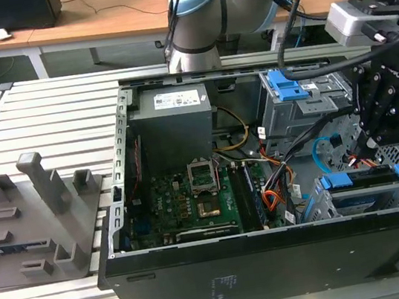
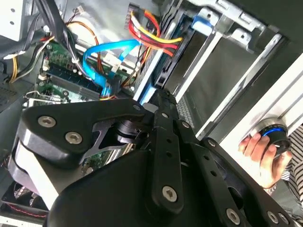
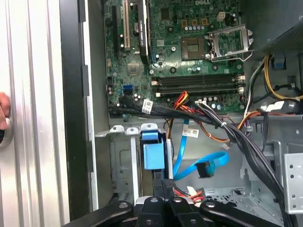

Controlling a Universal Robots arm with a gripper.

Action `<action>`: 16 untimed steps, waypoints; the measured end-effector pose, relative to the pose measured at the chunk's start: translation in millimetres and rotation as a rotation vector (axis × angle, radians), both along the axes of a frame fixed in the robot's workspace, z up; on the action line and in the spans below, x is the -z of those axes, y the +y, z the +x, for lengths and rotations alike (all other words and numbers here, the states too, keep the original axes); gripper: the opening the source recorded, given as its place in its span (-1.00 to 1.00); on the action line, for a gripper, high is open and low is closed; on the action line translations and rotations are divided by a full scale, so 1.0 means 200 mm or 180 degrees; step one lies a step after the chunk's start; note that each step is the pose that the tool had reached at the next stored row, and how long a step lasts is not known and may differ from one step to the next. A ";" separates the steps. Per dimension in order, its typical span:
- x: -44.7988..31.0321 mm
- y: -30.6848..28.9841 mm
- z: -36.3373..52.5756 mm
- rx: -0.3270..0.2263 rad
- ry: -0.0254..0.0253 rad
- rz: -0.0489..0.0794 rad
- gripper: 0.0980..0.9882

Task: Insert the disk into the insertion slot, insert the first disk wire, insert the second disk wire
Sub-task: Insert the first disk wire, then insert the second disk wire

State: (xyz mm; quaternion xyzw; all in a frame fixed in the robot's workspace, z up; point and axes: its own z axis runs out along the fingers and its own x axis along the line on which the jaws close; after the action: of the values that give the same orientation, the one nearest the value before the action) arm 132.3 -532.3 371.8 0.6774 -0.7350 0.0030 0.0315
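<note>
The disk [image 1: 362,178] is sitting in the insertion slot [image 1: 321,206], lying lengthwise under the claw [image 1: 369,145], which is hanging at its upper edge, pressed together; the first disk wire [image 3: 185,191] is lying just beside the tips, the second disk wire [image 3: 201,164] looping loose nearby

Slatted metal table [image 1: 45,120], wooden desk [image 1: 101,15] behind

An open black computer case [image 1: 277,266] lay on the ribbed metal worktop [image 1: 43,105]. Inside it, a green motherboard [image 1: 192,203] sat beside a grey power supply [image 1: 177,123]. On the exterior view's left, a grey tray [image 1: 37,219] of upright blocks rested near the case. Wooden desks [image 1: 89,15] stood behind.
</note>
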 end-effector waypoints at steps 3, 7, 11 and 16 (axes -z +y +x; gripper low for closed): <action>0.000 0.000 -0.120 0.0000 -0.0003 0.0000 -0.98; 0.000 -0.001 -0.146 0.0000 -0.0004 0.0000 -0.98; 0.000 0.000 -0.147 0.0000 -0.0003 0.0000 -0.98; 0.000 0.000 -0.147 0.0000 -0.0004 0.0000 -0.98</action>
State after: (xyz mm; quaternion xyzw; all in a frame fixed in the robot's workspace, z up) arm 102.8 -532.3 371.8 0.6773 -0.7350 0.0034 0.0311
